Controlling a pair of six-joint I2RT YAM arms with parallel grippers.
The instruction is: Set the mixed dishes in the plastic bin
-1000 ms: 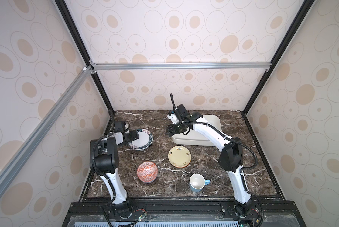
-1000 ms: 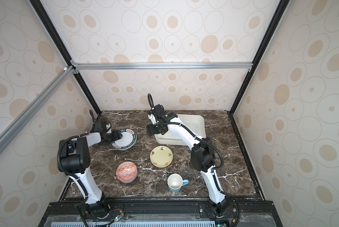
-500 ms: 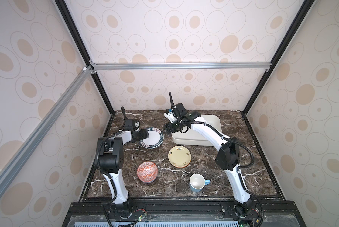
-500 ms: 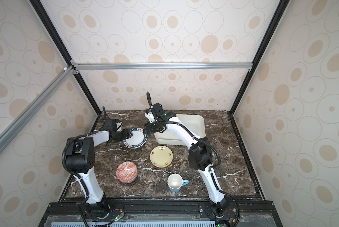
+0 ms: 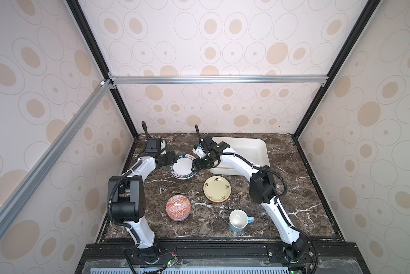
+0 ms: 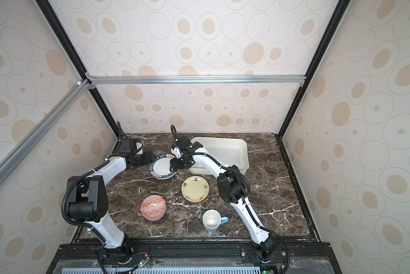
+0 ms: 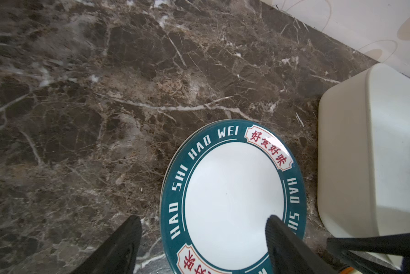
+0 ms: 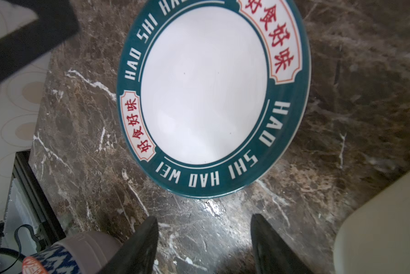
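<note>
The left hand (image 7: 202, 219) stands open, straddling the edge of the white round plate with a dark-green lettered rim (image 7: 232, 201). One finger hangs over the plate's white centre and the other over the dark marble surface (image 7: 104, 95) beside it, with nothing pinched between them. The right hand (image 8: 204, 218) is open too, its fingertips just short of the plate's opposite edge and, as far as we can tell, not touching it.

In both top views the plate lies on the surface between the two hands. It is just beside the off-white rectangular plastic bin (image 5: 244, 151), on the bin's left-arm side and outside it. The bin holds nothing yet. The cream-yellow plate (image 5: 217, 189), the red-orange patterned bowl (image 5: 178, 207) and the light-blue mug (image 5: 238, 220) sit nearer the front, apart from both hands.

We judge the plate to be stiff, glossy and slippery, fairly light, and likely to chip if dropped or knocked against the bin's wall. Lying low, it offers only its thin rim. We would take hold across the green band, one finger on top and one beneath, which calls for tipping an edge up first. Whether any edge is already raised we cannot tell. A pinch at the rim lets the plate swing, so a deep bite and a slow, low carry over the wall seem wise.
</note>
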